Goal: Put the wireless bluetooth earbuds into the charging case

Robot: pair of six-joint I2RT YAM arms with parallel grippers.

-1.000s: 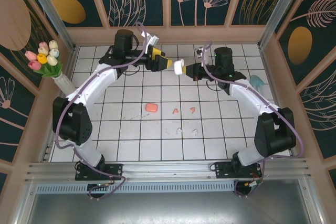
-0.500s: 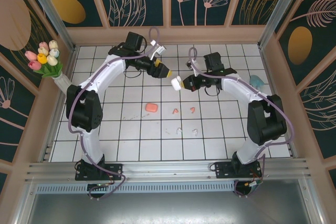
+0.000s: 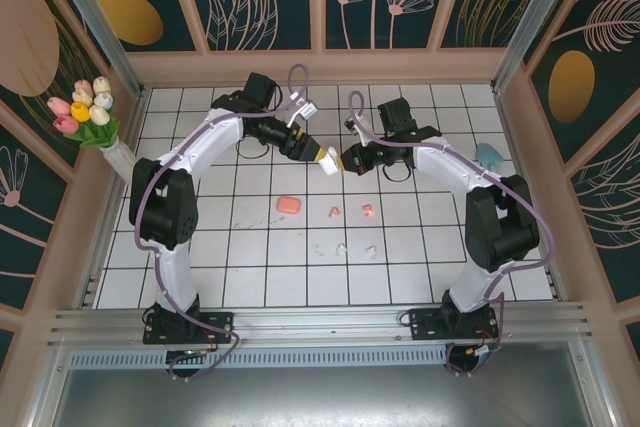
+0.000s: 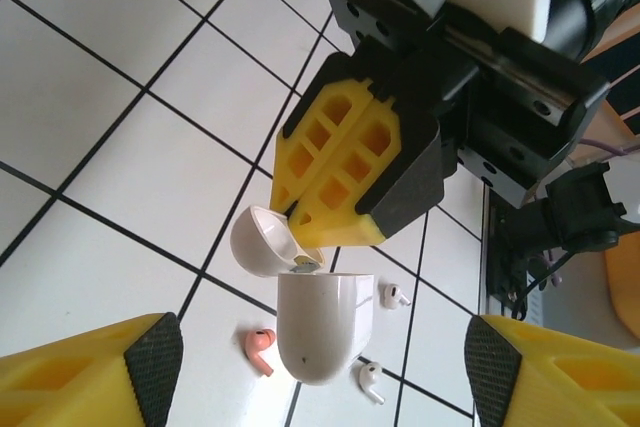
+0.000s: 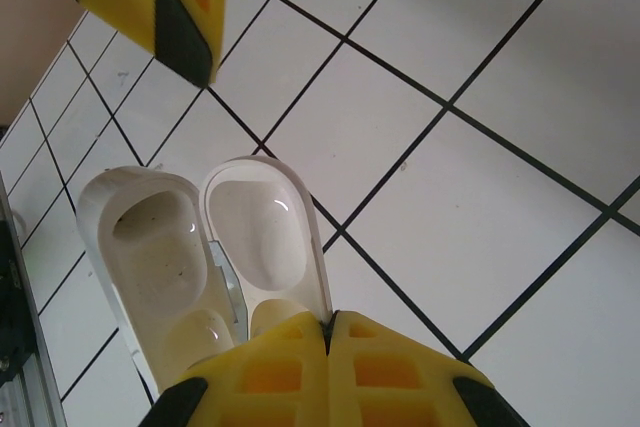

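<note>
Both arms came down. Right pincer point(image 4: 310, 232) grips the open case point(image 4: 323, 325); left pincer point(image 3: 320, 155), jaws apart, should next take hold.

Left fingers point(image 4: 85, 372) narrower, came down just beside charging case point(image 4: 325, 332), now nearer.

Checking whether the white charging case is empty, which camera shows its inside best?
The right wrist view: it looks into the open white charging case, its wells empty, held by the right gripper. The left wrist view shows the case from outside; the top view shows the case small and white.
</note>
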